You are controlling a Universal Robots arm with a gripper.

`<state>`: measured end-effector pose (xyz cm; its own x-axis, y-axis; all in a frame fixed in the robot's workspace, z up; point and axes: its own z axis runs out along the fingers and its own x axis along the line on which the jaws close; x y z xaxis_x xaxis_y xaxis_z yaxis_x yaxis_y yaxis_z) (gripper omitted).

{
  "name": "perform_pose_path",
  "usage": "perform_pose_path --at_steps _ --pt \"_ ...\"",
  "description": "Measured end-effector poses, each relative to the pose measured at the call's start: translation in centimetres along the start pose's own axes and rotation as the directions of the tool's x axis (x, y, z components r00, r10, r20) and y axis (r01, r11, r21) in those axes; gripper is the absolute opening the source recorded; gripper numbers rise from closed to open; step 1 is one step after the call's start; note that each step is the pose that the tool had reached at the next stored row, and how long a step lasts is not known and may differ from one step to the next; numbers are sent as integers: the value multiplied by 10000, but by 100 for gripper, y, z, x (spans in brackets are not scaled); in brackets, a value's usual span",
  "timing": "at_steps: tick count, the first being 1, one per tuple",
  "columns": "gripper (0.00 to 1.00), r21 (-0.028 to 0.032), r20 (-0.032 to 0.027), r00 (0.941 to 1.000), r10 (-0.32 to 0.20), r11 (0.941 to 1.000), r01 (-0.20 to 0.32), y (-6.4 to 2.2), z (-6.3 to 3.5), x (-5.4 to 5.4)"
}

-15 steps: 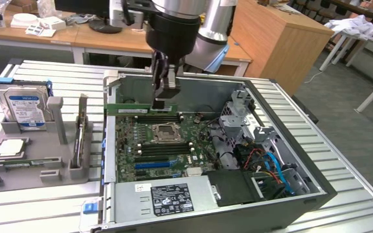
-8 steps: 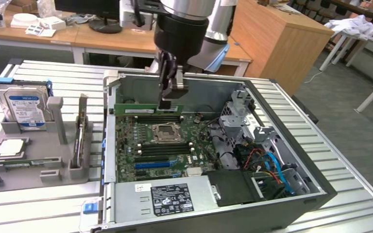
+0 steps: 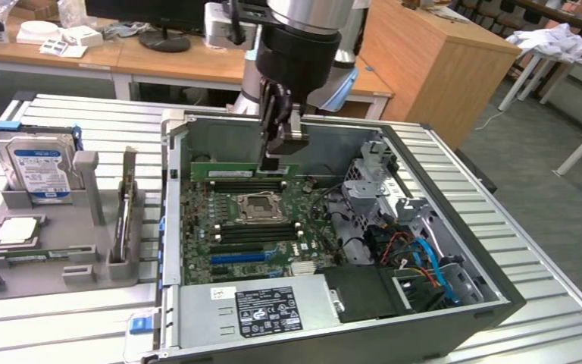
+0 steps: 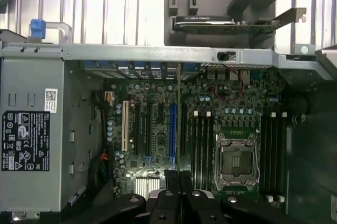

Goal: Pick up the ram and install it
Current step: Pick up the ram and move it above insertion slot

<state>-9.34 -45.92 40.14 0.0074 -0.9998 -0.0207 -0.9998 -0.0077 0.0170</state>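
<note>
My gripper point(image 3: 273, 161) hangs above the open computer case point(image 3: 175, 227), shut on the ram point(image 3: 225, 169). The ram is a thin green stick, held level on its long edge well above the black memory slots point(image 3: 240, 184) beyond the CPU socket point(image 3: 258, 203). In the wrist view the ram point(image 4: 179, 119) shows edge-on as a thin line running out from the gripper point(image 4: 179, 179). There it lies between the long blue slot point(image 4: 172, 129) and the nearest black memory slots point(image 4: 200, 140), beside the CPU socket point(image 4: 235, 161). It touches no slot.
A grey holder point(image 3: 58, 258) on the exterior view's left carries a hard drive point(image 3: 39, 163), a processor point(image 3: 18, 231) and an upright card point(image 3: 127, 220). The power supply point(image 3: 261, 307) fills the case's near end. Drive cage point(image 3: 377, 178) and cables point(image 3: 423, 258) crowd its right.
</note>
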Motion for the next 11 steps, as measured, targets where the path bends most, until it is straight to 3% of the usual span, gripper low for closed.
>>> perform_pose_path --at_steps 11 --pt "12 0 0 10000 1 10000 -1 -194 -3 2"
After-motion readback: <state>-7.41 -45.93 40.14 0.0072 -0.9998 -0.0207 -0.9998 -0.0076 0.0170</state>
